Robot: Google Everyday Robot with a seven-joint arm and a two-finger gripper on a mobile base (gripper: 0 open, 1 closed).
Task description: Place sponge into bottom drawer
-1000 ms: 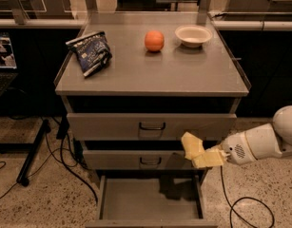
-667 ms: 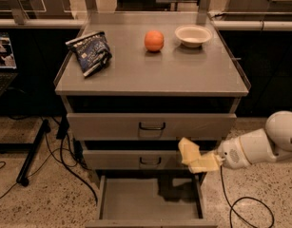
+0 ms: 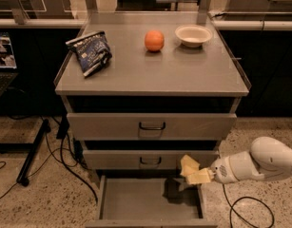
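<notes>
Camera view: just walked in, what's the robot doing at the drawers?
The arm reaches in from the right, and its gripper holds the sponge above the right rear part of the bottom drawer, which is pulled open. The sponge is not yet released. The two upper drawers are closed. An orange ball, a white bowl and a dark bag sit on the cabinet top.
</notes>
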